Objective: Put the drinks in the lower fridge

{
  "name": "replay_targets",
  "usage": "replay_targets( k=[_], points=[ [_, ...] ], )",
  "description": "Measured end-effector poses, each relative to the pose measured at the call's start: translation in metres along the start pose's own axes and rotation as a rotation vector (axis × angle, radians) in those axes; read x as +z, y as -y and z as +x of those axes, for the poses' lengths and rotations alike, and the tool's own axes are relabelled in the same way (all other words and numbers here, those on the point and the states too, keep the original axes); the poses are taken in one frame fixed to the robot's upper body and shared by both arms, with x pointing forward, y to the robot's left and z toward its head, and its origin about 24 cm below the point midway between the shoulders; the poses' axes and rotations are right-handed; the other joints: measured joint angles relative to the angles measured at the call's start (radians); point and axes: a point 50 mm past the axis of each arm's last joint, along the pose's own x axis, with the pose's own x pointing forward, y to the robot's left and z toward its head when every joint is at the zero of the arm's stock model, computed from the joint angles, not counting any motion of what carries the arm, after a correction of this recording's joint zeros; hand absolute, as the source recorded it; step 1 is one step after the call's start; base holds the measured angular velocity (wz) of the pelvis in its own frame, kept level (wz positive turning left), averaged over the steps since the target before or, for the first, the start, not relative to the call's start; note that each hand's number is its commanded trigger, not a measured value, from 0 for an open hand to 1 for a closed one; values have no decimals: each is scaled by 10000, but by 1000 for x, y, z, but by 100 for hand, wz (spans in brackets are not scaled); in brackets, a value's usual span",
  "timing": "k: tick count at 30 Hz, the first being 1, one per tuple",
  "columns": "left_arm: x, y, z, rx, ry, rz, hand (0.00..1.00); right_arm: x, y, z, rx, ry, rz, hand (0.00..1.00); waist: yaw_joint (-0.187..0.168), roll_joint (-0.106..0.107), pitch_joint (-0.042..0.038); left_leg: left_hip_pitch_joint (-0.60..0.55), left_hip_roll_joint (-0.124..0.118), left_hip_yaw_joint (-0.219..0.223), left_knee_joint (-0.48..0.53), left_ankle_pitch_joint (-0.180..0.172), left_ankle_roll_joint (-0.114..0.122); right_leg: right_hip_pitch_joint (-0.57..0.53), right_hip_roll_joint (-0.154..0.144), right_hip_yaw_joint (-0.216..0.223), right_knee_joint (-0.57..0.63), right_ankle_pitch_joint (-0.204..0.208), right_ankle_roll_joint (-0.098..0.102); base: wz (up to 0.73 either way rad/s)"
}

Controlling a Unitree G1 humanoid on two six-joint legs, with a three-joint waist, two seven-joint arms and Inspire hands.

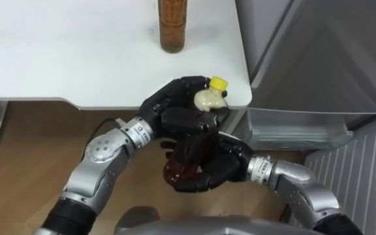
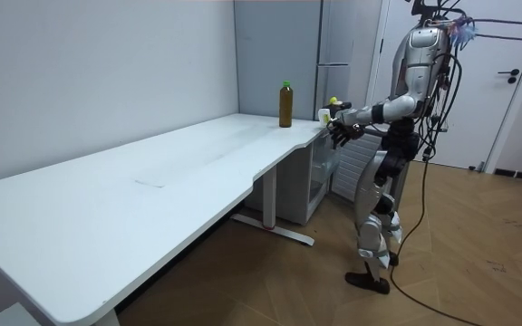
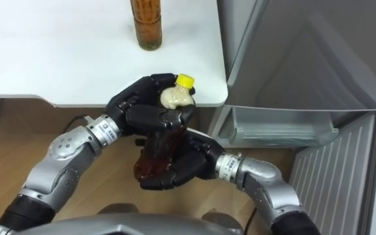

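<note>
Two drinks were seen, and neither had been placed in the fridge. One, a yellow-capped bottle [image 1: 209,99] of dark liquid, was held just off the table's corner, in front of the robot, in the left hand. The left hand [image 1: 168,108] was curled round its neck and shoulder, while the right hand [image 1: 217,171] was open under its base, fingers not yet closed on it. The other, a tall bottle of brown drink [image 1: 173,26], was stood upright on the white table [image 1: 57,52], untouched and apart from both hands. The lower fridge compartment [image 1: 299,127] was found open on the robot's right, just beside the table's corner, with a clear bin showing inside. The robot was stood at that corner. The task was judged to be at an early stage: the first bottle was in hand but not yet carried to the compartment, and the second was yet to be fetched.
</note>
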Motion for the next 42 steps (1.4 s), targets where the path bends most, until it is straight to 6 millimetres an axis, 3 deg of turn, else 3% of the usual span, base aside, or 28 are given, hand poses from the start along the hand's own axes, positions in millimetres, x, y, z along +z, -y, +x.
replay_targets(
  k=[9, 10, 11, 12, 13, 26, 42],
  points=[
    [0, 2, 1, -161, -54, 220, 100, -1, -1, 0, 39, -98, -30, 100, -4, 0, -3, -48, -10, 68, -37, 0, -1, -86, 3, 3, 2, 0, 0, -1],
    [-1, 3, 1, -179, -45, 202, 93, -1, -1, 1, 45, -78, -28, 100, -3, 0, -3, -52, -11, 70, -44, 0, -1, -94, 3, 2, 1, 0, 0, 0],
    [-1, 3, 1, -164, -40, 196, 82, -1, -1, 1, 41, -76, -26, 100, -4, -1, -3, -51, -11, 72, -46, 0, -1, -94, 4, 3, 1, 0, 0, 0],
    [-1, 4, 2, -154, -16, 162, 38, -1, -1, 1, 37, -49, -13, 100, -5, -1, -3, -51, -11, 73, -53, 0, -1, -96, 4, 1, -1, 0, 0, 0],
    [0, 4, 3, -163, 16, 129, 0, 0, -2, 2, 30, 10, 22, 100, -8, 0, -3, -49, -19, 73, -56, 0, -1, -94, 4, 2, -2, 0, 0, 0],
    [-1, 13, 6, -568, 130, 131, 0, -2, 1, -2, -228, -141, 25, 100, -19, -22, -17, 58, -48, 208, -154, 4, 0, -91, -24, 18, 0, 0, 0, -2],
    [3, 16, 6, -740, 458, 428, 0, 3, 3, -3, -462, 875, 928, 100, -145, -5, -18, 91, -15, 229, -215, 2, -3, -140, -28, -2, -42, 0, 1, 0]
  ],
)
